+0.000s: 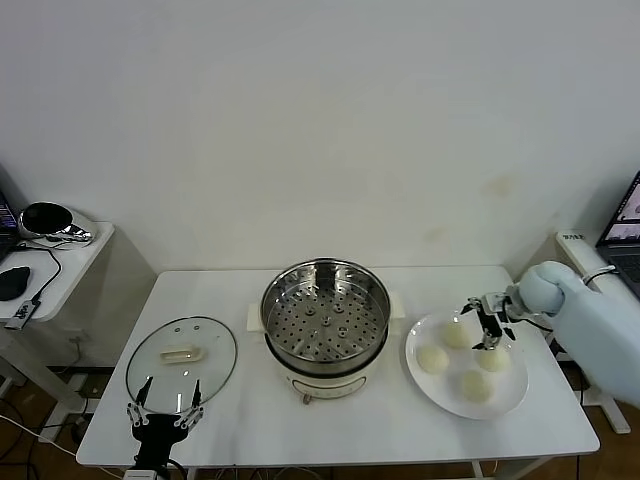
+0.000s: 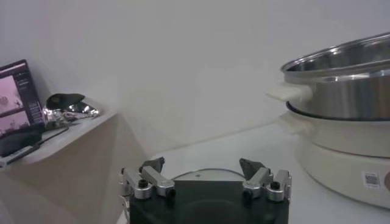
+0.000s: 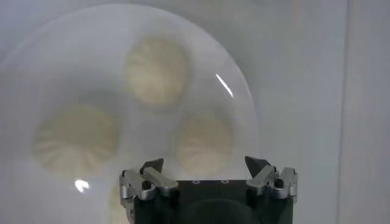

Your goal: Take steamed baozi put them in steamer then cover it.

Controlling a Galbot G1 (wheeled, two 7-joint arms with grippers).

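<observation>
Several cream-white baozi (image 1: 432, 358) lie on a white plate (image 1: 513, 393) at the right of the table. My right gripper (image 1: 488, 325) hovers open just above them. In the right wrist view, one baozi (image 3: 204, 145) sits in front of the empty gripper (image 3: 204, 163), with others (image 3: 157, 72) beyond it. The shiny perforated steamer (image 1: 325, 315) stands empty on its white pot base in the middle of the table. The glass cover (image 1: 181, 358) with a cream handle lies flat at the left. My left gripper (image 1: 167, 393) waits open at the cover's near rim (image 2: 204, 171), beside the steamer (image 2: 341, 79).
A side table (image 1: 60, 262) with a shiny dark object and a mouse stands to the far left. A laptop screen (image 1: 625, 215) shows at the far right edge. The white table (image 1: 330, 440) has bare surface in front of the pot.
</observation>
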